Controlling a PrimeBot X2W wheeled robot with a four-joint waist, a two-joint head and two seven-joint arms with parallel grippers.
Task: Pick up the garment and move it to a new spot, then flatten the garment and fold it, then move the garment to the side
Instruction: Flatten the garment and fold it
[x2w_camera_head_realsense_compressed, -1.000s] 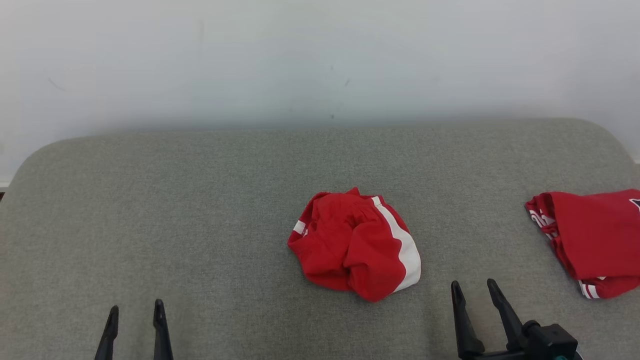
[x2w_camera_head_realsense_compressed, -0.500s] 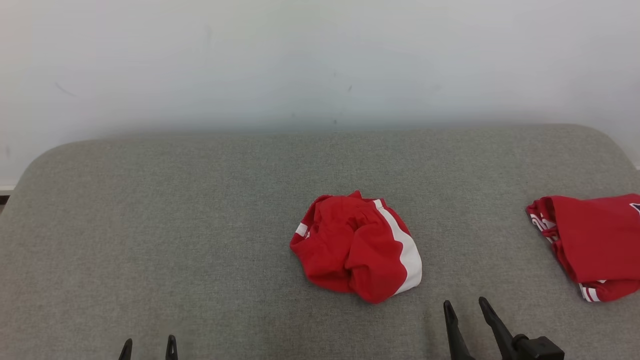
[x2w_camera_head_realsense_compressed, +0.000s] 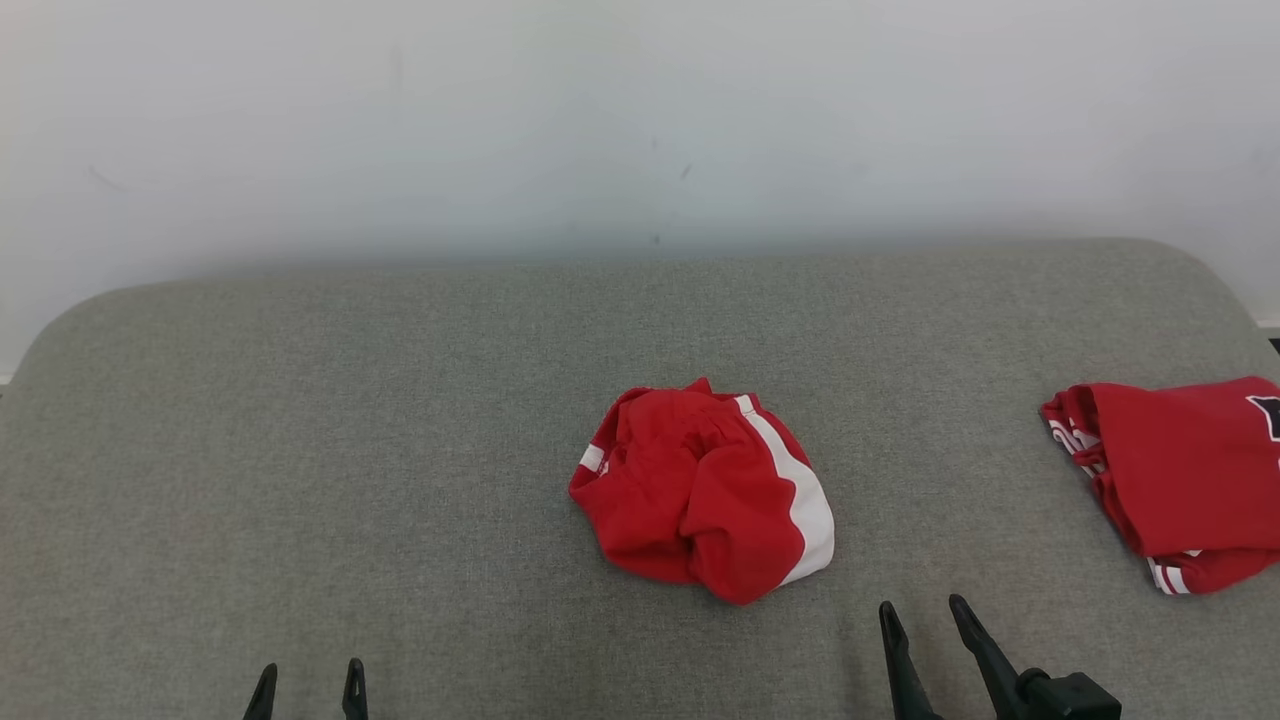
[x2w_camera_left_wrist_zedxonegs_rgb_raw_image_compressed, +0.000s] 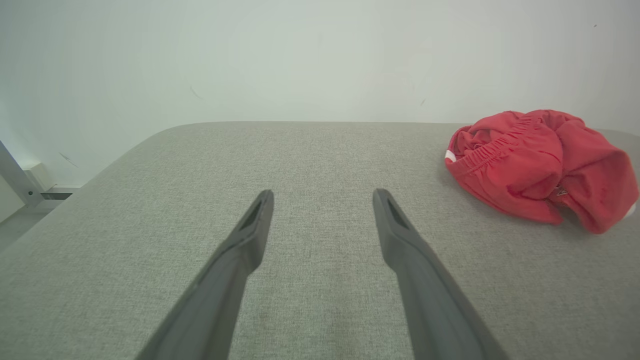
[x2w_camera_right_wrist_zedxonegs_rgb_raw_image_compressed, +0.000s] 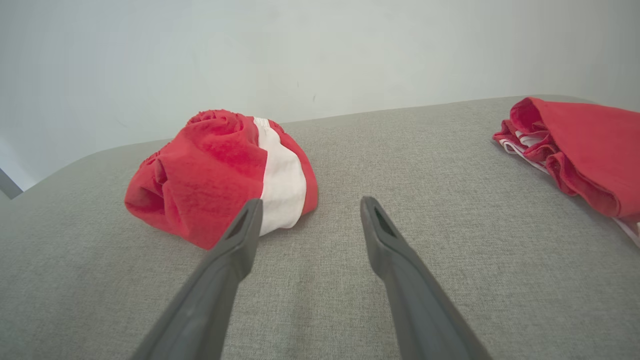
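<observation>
The garment (x2w_camera_head_realsense_compressed: 700, 490) is a red piece with a white side stripe, crumpled into a heap at the middle of the grey padded table (x2w_camera_head_realsense_compressed: 350, 450). In the left wrist view the garment (x2w_camera_left_wrist_zedxonegs_rgb_raw_image_compressed: 537, 167) lies to the right, its elastic waistband showing. The right wrist view has the garment (x2w_camera_right_wrist_zedxonegs_rgb_raw_image_compressed: 220, 175) just left of and beyond the fingers. My left gripper (x2w_camera_head_realsense_compressed: 308, 675) stands open at the lower left, far from the heap. My right gripper (x2w_camera_head_realsense_compressed: 920, 615) is open near the front edge, just right of the heap, holding nothing.
A second red garment (x2w_camera_head_realsense_compressed: 1180, 480) with white trim and dark print lies folded at the table's right edge, also in the right wrist view as a red garment (x2w_camera_right_wrist_zedxonegs_rgb_raw_image_compressed: 580, 150). A pale wall (x2w_camera_head_realsense_compressed: 640, 120) runs behind the table. Bare grey surface spreads to the left.
Both grippers have drawn back toward the view's bottom edge; only the left fingertips now show. The picture shifted slightly with the camera. The garment lies as before.
</observation>
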